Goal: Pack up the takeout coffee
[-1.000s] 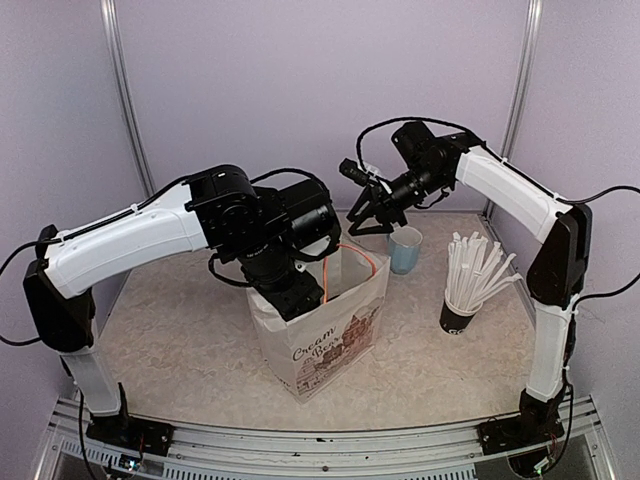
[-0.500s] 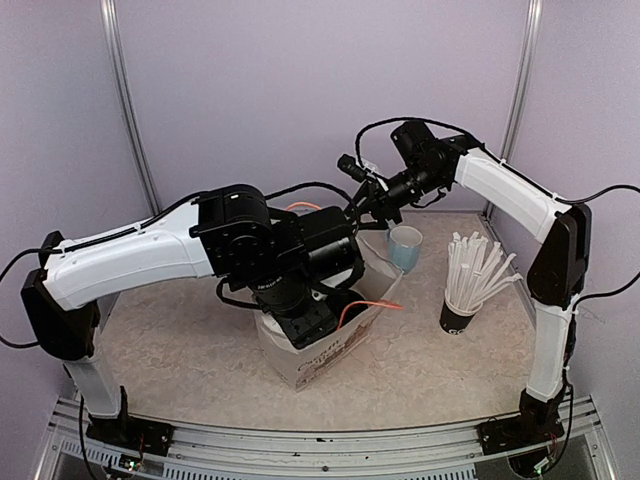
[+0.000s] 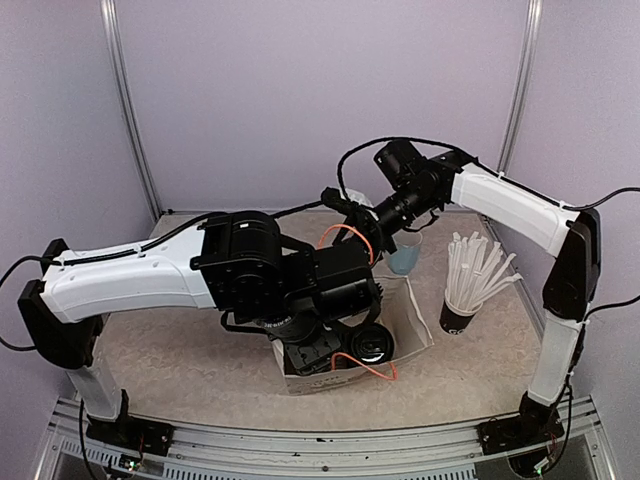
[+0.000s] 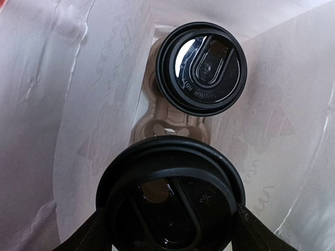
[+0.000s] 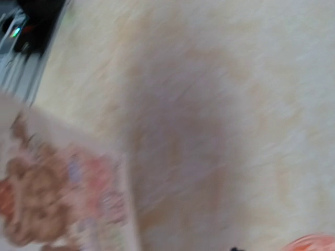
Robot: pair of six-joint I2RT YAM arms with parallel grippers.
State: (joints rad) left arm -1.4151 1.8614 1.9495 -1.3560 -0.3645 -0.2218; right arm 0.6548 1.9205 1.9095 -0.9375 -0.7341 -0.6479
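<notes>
In the left wrist view I look down into the white paper bag (image 4: 94,104). My left gripper (image 4: 170,222) is shut on one takeout coffee cup, and I see only its black lid (image 4: 172,193), with a finger pressed against each side. The second cup's black lid (image 4: 203,67) sits further in, in a brown cardboard carrier (image 4: 167,120). From the top view the bag (image 3: 412,312) lies tipped low under my left arm, with one black lid (image 3: 372,345) showing in its mouth. My right gripper (image 3: 336,202) hovers behind an orange bag handle (image 3: 347,234). Its jaws are too small and blurred to read.
A light blue mug (image 3: 405,256) stands behind the bag. A dark cup of white straws (image 3: 458,318) stands at the right. A second orange handle (image 3: 372,368) hangs off the bag's near edge. The right wrist view is blurred: table surface and the bag's printed side (image 5: 47,188).
The bag has gone from upright to tipped low and shifted right. My left arm has swung right and toward the table's near edge. The right gripper has moved toward the near edge, over the bag.
</notes>
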